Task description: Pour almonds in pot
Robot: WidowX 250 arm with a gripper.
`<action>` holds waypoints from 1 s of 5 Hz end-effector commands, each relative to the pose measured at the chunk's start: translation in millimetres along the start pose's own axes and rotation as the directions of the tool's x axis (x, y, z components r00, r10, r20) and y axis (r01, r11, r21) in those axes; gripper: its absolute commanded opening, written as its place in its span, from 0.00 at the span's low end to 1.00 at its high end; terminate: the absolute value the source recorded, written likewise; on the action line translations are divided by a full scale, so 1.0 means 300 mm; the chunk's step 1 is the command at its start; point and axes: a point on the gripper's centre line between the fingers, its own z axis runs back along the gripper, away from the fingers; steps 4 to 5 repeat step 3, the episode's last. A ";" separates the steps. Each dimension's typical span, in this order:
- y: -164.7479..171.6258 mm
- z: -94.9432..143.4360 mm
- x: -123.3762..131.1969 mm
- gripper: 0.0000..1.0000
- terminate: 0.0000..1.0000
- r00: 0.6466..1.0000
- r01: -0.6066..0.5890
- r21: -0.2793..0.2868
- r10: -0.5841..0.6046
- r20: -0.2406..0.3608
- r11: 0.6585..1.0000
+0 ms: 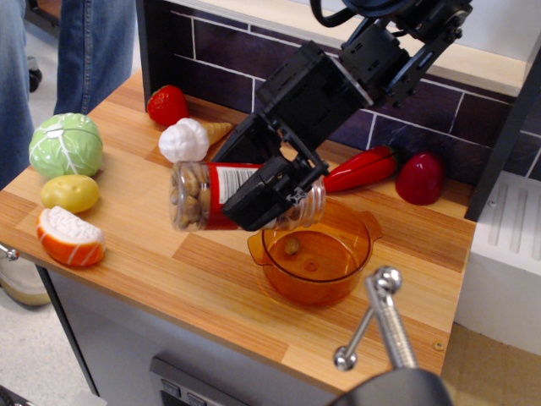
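Observation:
My black gripper (269,196) is shut on the clear jar (221,196) with the red-and-white label. The jar lies nearly on its side, its open mouth at the right over the rim of the orange pot (311,257). Almonds (191,198) sit bunched at the jar's left, closed end. One almond (292,246) shows inside the pot near its far left wall. The pot stands on the wooden counter near the front edge.
Two red peppers (363,169) (420,178) lie behind the pot by the brick wall. A strawberry (167,105), ice cream cone (190,139), cabbage (66,145), potato (69,193) and orange slice (70,238) lie at the left. A metal tap handle (379,321) stands in front.

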 end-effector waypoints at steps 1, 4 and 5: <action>0.064 0.034 -0.001 0.00 0.00 0.990 -0.138 0.115 0.141 -0.015 0.984; 0.064 0.059 -0.016 0.00 1.00 0.974 -0.225 0.227 0.215 0.065 0.948; 0.064 0.059 -0.016 0.00 1.00 0.974 -0.225 0.227 0.215 0.065 0.948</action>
